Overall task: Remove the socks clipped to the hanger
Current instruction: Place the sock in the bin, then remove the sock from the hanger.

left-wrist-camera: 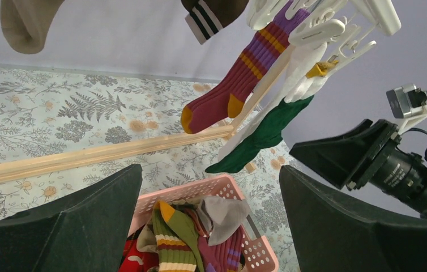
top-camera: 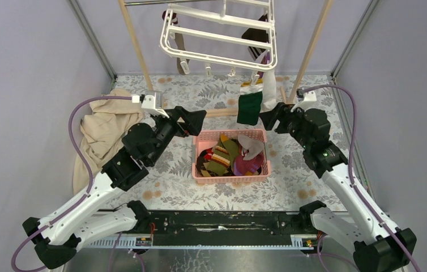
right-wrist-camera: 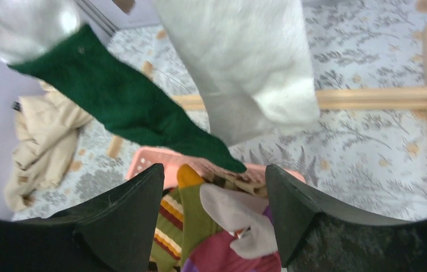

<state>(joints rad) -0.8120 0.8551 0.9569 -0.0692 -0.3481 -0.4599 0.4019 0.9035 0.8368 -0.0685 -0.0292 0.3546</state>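
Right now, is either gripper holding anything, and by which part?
Nothing is held: the left gripper and right gripper are both open and empty.

Basket (top-camera: 229, 178) held socks (top-camera: 222, 157), sat in front of hanger (top-camera: 222, 37); other socks (top-camera: 250, 107) hung at hanger's rt; cloth (top-camera: 101, 133) lay left.

Walls: pale lilac flat panels (top-camera: 30, 68), matt, enclosing the left, back and right sides.
Corner posts: slim grey metal uprights (top-camera: 93, 41) standing where the panels meet at the back.
Table covering: off-white sheet printed with grey ferns and tan blossoms (top-camera: 290, 187), spread across the work surface.
Frame: light wooden pole frame (top-camera: 136, 48), two slanting uprights at the back and a base bar lying flat on the covering.
Cloth: large crumpled beige cloth (top-camera: 101, 133), heaped beside the left wall.
Near edge: flat black mounting plate (top-camera: 222, 222).
Light: even, diffuse, with soft shadows.
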